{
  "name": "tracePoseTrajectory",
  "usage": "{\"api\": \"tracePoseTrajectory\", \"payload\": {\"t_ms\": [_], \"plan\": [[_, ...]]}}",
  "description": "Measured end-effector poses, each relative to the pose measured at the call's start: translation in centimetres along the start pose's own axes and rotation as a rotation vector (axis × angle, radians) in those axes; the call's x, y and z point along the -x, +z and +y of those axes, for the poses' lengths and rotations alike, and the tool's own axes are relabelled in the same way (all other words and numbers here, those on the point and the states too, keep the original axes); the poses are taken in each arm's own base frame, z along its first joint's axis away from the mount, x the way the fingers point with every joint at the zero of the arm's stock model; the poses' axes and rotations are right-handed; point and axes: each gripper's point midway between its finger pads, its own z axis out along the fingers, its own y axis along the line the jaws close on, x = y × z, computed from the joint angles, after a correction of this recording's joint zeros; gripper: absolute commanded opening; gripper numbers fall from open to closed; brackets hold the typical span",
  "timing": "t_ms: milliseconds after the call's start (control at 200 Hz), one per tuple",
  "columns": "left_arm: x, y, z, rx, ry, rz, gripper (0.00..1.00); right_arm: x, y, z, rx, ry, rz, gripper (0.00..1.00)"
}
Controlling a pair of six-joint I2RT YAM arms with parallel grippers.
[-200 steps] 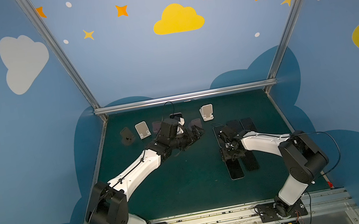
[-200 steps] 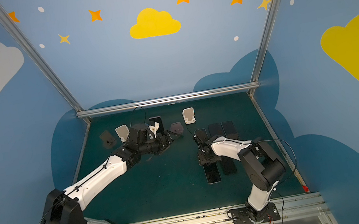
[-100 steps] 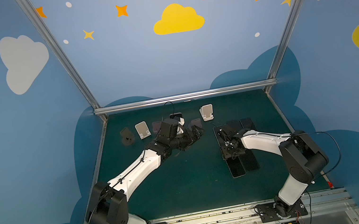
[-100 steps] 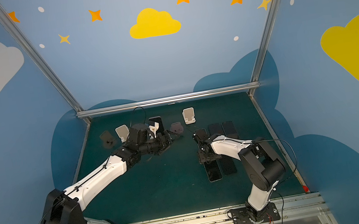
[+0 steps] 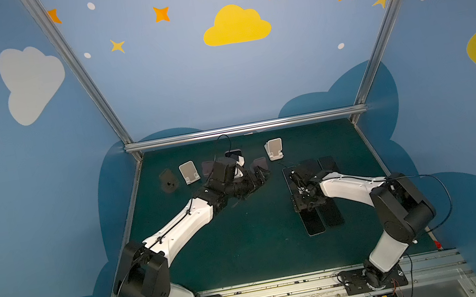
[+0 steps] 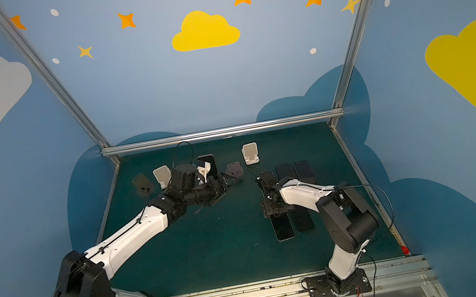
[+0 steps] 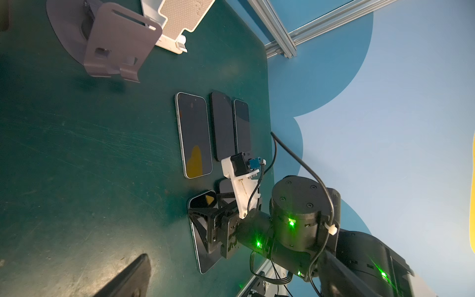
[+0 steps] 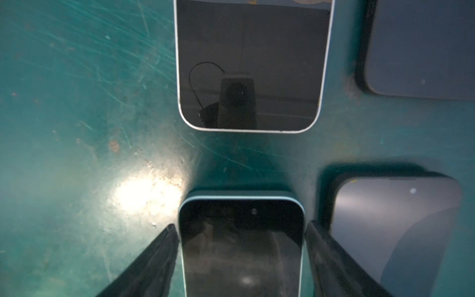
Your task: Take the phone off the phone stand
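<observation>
Barely anything has shifted in the last second: my right claw (image 8: 241,227) sits low astride the black-screened, pale-blue-edged phone (image 8: 241,257), lying flat on the scuffed green desk (image 8: 77,102); gripping or released, I cannot tell. My left claw (image 5: 262,174) gapes empty.

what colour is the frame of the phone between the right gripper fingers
Light blue phone frame; best in right wrist view.

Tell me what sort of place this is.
Likely a robot recording booth: left arm and right arm bolted to a front rail, an aluminium frame with painted cloud walls, phones and stands on a green table.
</observation>
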Motion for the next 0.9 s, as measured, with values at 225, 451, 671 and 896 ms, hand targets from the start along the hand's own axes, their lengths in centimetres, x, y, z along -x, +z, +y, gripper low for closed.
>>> {"api": "tracePoseTrajectory", "payload": {"t_ms": [225, 451, 671, 896], "plan": [[0.0, 0.0, 0.1, 0.003, 0.004, -0.002, 1.0, 1.6, -2.8, 0.2, 0.017, 0.006, -0.053, 0.8], [1.0, -0.5, 0.5, 0.02, 0.002, -0.031, 1.0, 4.8, -9.3, 0.3, 0.04, 0.056, -0.214, 0.79], [2.8, -2.2, 0.0, 0.035, 0.017, -0.1, 1.0, 7.2, -15.3, 1.1, 0.097, 0.129, -0.384, 0.78], [5.5, -4.2, 1.4, 0.082, 0.004, -0.197, 1.0, 5.8, -19.3, 1.3, 0.128, 0.101, -0.473, 0.8]]}}
